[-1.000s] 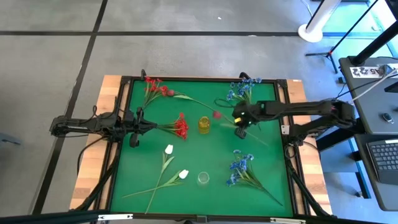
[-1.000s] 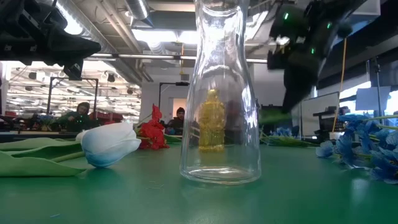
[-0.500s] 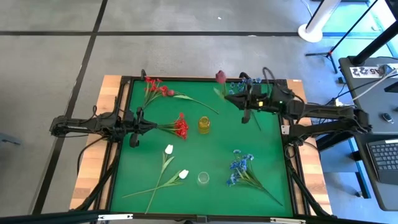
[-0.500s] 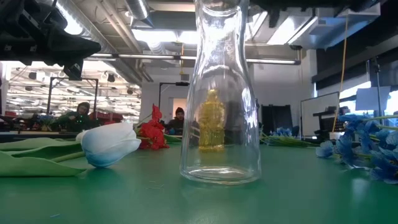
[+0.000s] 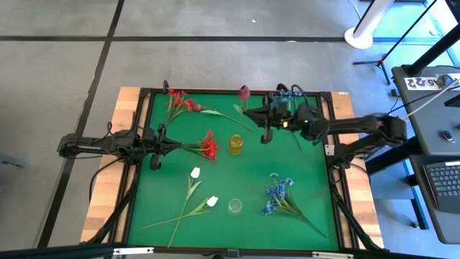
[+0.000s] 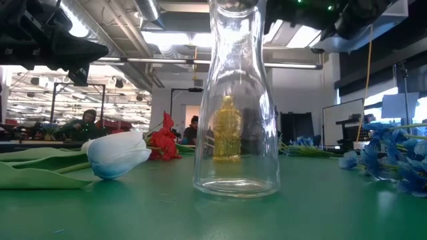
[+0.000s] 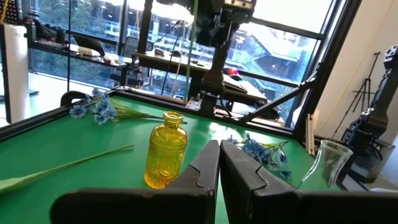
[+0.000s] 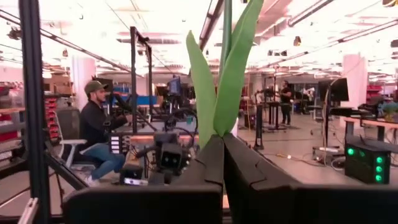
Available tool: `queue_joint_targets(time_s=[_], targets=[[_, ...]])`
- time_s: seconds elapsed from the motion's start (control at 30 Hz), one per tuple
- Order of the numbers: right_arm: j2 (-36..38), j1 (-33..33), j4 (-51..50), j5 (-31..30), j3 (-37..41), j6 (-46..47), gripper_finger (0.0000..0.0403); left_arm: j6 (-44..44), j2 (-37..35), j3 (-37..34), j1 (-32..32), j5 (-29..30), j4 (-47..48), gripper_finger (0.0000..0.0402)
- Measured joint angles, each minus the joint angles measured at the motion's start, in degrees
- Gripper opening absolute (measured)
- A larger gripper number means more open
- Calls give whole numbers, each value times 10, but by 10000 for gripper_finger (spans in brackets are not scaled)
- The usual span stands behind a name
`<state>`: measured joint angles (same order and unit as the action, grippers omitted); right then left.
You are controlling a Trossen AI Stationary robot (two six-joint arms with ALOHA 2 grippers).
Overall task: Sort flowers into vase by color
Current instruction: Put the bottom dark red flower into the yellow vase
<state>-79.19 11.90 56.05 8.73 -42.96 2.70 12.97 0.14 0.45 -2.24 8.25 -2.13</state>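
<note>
Green felt [image 5: 244,180] covers the table, seen from above. At mid-left the left gripper [image 5: 159,139] hangs with fingers pressed together, holding nothing, its tips just beside a red spray [image 5: 208,146]. More red flowers [image 5: 178,101] lie at upper left; white tulips [image 5: 195,188] at lower left. A yellow vase [image 5: 236,144] stands at centre, a clear vase [image 5: 234,207] below it. Right of centre, near the top, the right gripper [image 5: 261,115] is clamped on a pink bud [image 5: 244,92] by its stem. Blue sprays [image 5: 283,101] lie at upper right and others [image 5: 277,194] at lower right.
</note>
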Motion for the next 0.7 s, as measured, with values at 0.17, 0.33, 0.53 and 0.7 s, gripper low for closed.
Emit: queue_joint_targets(time_s=[0.17,0.33,0.53,0.7], targets=[[-33,5,11,-2,0,-1,0,0,0,0,0,0,0,9],[-59,6,10,-2,0,-1,0,0,0,0,0,0,0,9],[-73,6,-5,-6,0,1,6,0,0,0,0,0,0,9],[-73,5,-16,14,0,14,40,0,0,0,0,0,0,9]])
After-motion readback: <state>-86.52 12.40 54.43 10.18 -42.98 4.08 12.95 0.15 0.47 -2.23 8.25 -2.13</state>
